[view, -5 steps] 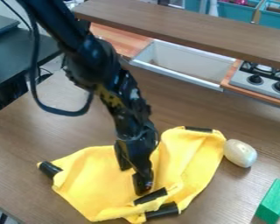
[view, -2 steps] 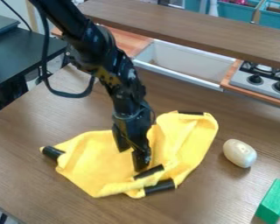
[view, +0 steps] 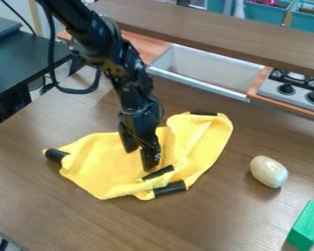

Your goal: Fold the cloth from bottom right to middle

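Slantwise, yellow cloth [view: 107, 164], long axis toward upper right

Brown desk [view: 61, 215] with wood grain. Upon it, a yellow cloth [view: 104, 166], spread but rumpled, with black pieces [view: 56, 155] at its nine and one o'clock edges, and two more toward five o'clock. At three o'clock from the cloth, and apart from it, a whitish rounded object [view: 269, 171]. At five o'clock from this object, a green block [view: 306, 226].
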`<state>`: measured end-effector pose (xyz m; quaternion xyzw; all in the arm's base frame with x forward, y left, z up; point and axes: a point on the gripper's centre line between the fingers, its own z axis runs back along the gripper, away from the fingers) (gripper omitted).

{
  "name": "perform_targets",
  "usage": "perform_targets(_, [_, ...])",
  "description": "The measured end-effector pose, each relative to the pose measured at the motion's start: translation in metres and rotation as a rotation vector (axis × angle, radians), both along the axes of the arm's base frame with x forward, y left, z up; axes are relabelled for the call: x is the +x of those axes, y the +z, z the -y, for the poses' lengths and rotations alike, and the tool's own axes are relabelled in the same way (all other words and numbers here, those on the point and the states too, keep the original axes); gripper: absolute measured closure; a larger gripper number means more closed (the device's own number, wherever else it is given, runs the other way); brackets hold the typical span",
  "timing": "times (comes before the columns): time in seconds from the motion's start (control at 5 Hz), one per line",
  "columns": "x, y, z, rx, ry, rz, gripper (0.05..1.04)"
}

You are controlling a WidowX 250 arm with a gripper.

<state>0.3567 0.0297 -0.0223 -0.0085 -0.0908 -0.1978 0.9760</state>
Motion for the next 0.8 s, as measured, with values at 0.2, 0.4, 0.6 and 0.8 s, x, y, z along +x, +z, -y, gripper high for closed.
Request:
perform_targets(0.2, [0.012, 0.006, -0.007, 0.023, -0.009, 0.014, 0.084])
perform_targets(0.4, [0.023, 0.009, -0.011, 0.044, -0.001, 0.022, 0.084])
perform_targets(0.6, [0.029, 0.007, -0.016, 0.068, -0.001, 0.026, 0.084])
perform_targets(0.8, [0.031, -0.002, -0.019, 0.085, 0.002, 0.008, 0.084])
